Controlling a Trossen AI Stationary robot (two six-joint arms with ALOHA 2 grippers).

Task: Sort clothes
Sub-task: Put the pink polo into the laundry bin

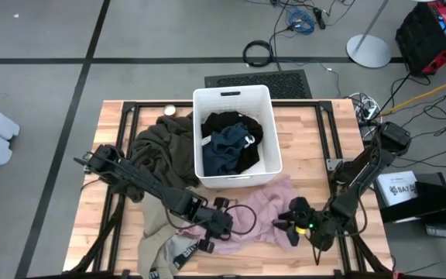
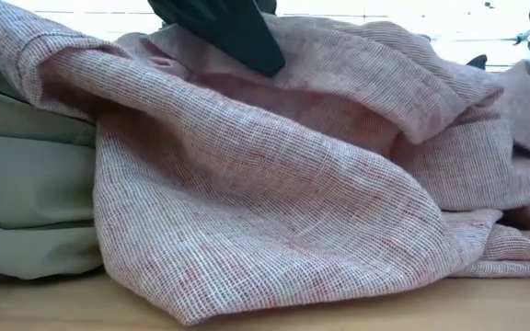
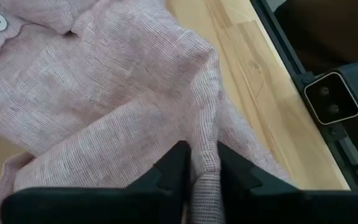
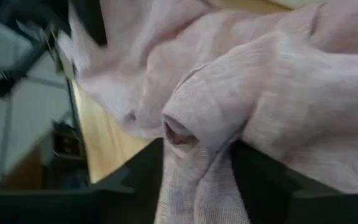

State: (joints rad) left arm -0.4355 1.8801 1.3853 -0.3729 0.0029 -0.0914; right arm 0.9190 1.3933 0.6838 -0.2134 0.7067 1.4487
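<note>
Wooden table (image 1: 316,124): white bin (image 1: 235,97) with black and navy clothes (image 1: 231,141); both grippers' jaws around pink shirt (image 1: 258,203).

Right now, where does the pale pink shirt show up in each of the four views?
High view: pale pink shirt lies on the table's near edge, below the white bin.
Low view: it fills most of the picture.
Left wrist view: a fold sits between that end effector's fingers.
Right wrist view: a bunched fold sits between those fingers.
Shared landmark: the wooden table.
</note>
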